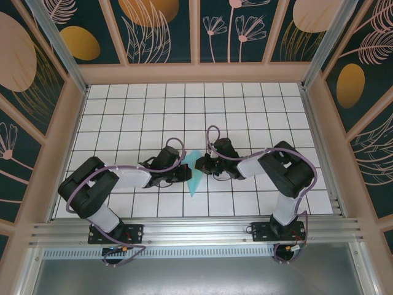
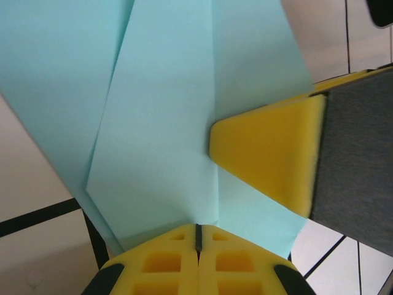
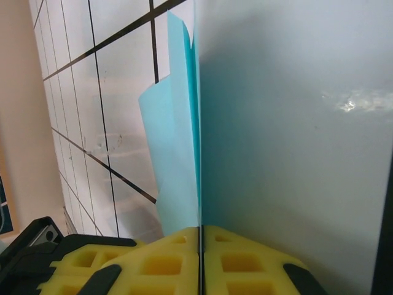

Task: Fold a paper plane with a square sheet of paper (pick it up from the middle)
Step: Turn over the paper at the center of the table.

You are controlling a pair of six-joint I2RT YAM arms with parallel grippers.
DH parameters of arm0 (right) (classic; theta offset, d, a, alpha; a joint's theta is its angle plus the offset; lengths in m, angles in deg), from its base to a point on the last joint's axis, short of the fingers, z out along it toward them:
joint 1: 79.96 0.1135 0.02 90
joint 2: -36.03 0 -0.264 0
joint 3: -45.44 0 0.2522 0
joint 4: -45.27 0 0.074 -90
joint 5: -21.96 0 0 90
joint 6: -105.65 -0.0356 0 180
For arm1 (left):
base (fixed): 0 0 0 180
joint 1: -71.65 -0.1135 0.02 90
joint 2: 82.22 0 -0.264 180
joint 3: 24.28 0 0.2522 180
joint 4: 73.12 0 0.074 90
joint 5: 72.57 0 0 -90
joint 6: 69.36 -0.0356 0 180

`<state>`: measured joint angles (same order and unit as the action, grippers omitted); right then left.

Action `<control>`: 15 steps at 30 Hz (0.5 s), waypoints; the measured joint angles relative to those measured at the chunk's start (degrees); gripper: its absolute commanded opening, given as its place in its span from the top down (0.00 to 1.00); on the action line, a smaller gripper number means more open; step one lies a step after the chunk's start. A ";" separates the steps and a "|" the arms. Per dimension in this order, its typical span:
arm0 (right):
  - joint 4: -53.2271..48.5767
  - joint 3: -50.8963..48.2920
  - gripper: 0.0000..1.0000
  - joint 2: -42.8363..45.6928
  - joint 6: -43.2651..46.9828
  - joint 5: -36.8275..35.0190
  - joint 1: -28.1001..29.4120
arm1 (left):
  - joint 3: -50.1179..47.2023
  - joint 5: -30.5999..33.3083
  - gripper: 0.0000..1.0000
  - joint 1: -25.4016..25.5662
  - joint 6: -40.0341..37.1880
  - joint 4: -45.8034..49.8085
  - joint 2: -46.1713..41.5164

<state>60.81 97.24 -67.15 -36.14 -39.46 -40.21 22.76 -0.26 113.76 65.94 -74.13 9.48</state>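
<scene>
In the centre of the overhead view, between the two arms, the paper (image 1: 195,177) hangs over the tiled table (image 1: 245,110) with its narrow tip pointing toward the bottom of the frame. I cannot tell whether it touches the tiles. The left gripper (image 2: 198,236) is fully closed on the paper's near edge, bottom centre of the left wrist view. The right gripper (image 3: 200,233) is closing on another edge, bottom centre of its own view. Pinching from opposite sides probably keeps the layers together so a crease can be set. The paper is pale turquoise and thin. It is already folded into overlapping flaps with a sharp centre crease, and one free flap bows slightly.
</scene>
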 measured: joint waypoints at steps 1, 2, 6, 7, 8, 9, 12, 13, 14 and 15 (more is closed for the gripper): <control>-0.24 0.28 0.95 0.00 0.39 0.00 0.00 | -0.20 0.13 1.00 0.00 0.00 0.00 -0.55; -0.72 0.63 0.95 0.00 0.72 0.00 0.00 | -0.37 0.17 1.00 0.00 0.04 0.00 -1.01; -4.72 2.25 0.95 1.05 3.10 -0.48 -0.28 | -1.57 1.22 0.98 0.00 0.74 -0.07 -4.59; -6.47 2.73 0.95 1.68 3.91 -1.01 -0.33 | -2.05 1.97 0.96 0.00 1.07 -0.04 -5.95; -9.07 3.43 0.95 2.71 5.07 -2.03 -0.42 | -2.67 3.13 0.93 0.00 1.49 -0.02 -7.91; -12.24 4.44 0.95 3.96 6.45 -3.34 -0.44 | -3.28 4.61 0.91 0.00 1.88 0.02 -10.16; -22.40 8.52 0.95 8.33 11.26 -8.68 -0.59 | -4.70 9.81 0.88 0.00 2.64 0.48 -17.20; -25.38 9.94 0.95 9.53 12.81 -10.58 -0.66 | -4.79 11.32 0.88 0.00 2.80 0.92 -18.88; -29.00 11.93 0.95 10.99 14.51 -13.09 -0.70 | -4.79 13.16 0.87 0.00 2.82 1.33 -20.65; -32.76 14.10 0.95 12.33 16.20 -15.80 -0.70 | -4.79 15.10 0.87 0.00 2.80 1.79 -22.12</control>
<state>28.04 111.34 -54.82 -19.95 -55.26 -40.91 17.97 14.84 113.76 68.73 -72.34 -12.64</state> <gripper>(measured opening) 0.068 0.125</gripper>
